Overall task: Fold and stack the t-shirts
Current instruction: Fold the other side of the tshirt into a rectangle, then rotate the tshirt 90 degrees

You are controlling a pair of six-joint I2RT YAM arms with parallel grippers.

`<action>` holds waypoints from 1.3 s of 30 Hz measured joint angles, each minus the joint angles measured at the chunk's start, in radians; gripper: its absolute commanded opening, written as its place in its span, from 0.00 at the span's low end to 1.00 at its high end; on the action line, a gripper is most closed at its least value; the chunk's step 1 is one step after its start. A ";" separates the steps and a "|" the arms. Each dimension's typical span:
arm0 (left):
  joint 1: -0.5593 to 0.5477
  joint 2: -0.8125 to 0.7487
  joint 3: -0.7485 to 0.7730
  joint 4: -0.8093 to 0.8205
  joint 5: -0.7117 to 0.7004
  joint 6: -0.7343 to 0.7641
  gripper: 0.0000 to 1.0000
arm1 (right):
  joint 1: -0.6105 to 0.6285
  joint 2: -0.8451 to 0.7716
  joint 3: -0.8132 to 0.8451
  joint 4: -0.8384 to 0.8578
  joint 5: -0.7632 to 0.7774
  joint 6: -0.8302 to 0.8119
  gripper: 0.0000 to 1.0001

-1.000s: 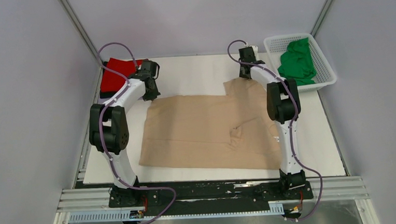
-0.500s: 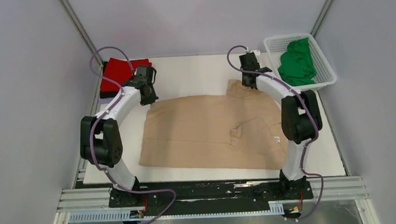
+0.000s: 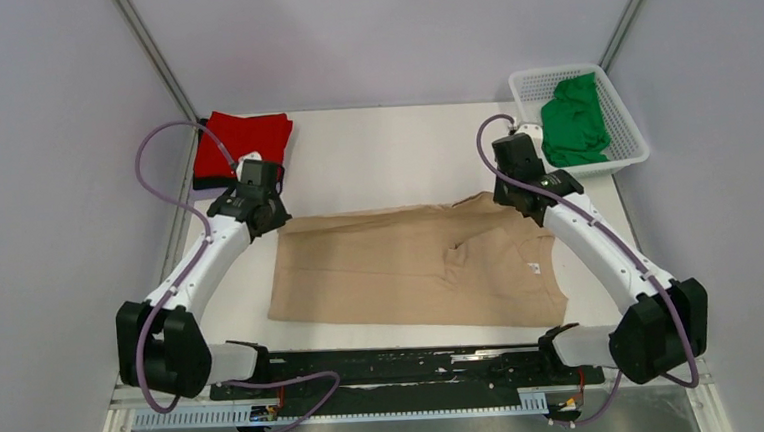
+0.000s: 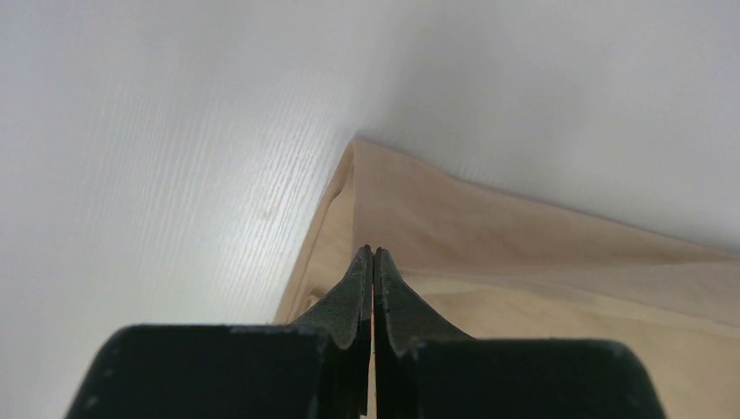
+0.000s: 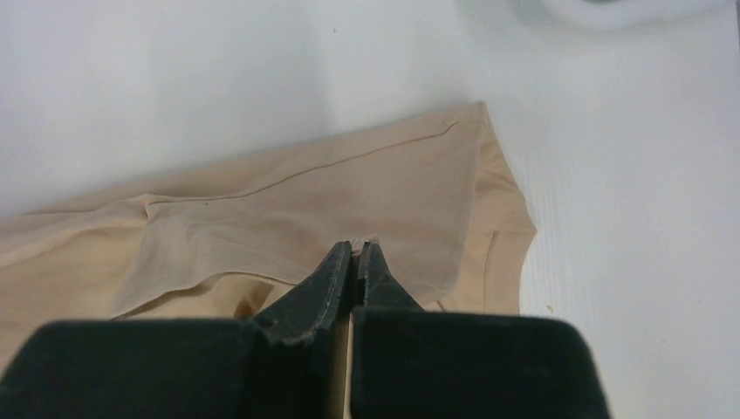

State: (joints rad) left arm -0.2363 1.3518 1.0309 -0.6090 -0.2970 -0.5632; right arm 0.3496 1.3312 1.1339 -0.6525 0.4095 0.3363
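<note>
A tan t-shirt [image 3: 411,269] lies spread on the white table, its far edge lifted and folding toward the near side. My left gripper [image 3: 270,215] is shut on the shirt's far left corner [image 4: 384,218]. My right gripper [image 3: 530,205] is shut on the shirt's far right part near the sleeve [image 5: 410,201]. A folded red t-shirt [image 3: 243,139] lies at the far left corner on a darker folded garment. A crumpled green t-shirt [image 3: 572,119] sits in the white basket [image 3: 631,151] at the far right.
The white table top [image 3: 384,151] shows bare between the red shirt and the basket. Grey walls close in both sides. The arm bases sit on the black rail [image 3: 407,370] at the near edge.
Both grippers have pulled the shirt's far edge toward the near side. The far part of the shirt is now lifted off the table, and the raised right sleeve flap has come down.
</note>
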 measured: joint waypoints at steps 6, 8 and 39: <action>0.000 -0.138 -0.098 -0.013 -0.029 -0.036 0.00 | 0.042 -0.094 -0.041 -0.174 -0.053 0.087 0.01; 0.000 -0.158 -0.126 -0.007 -0.032 -0.045 0.00 | 0.047 -0.106 -0.042 -0.240 -0.077 0.134 0.01; -0.008 -0.005 -0.124 0.223 0.379 -0.118 1.00 | 0.108 -0.390 -0.380 -0.328 -0.338 0.584 1.00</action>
State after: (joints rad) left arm -0.2440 1.3464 0.9070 -0.3862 0.0822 -0.6811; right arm 0.4580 0.9409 0.7536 -0.9802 0.0711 0.9203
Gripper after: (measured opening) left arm 0.998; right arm 0.998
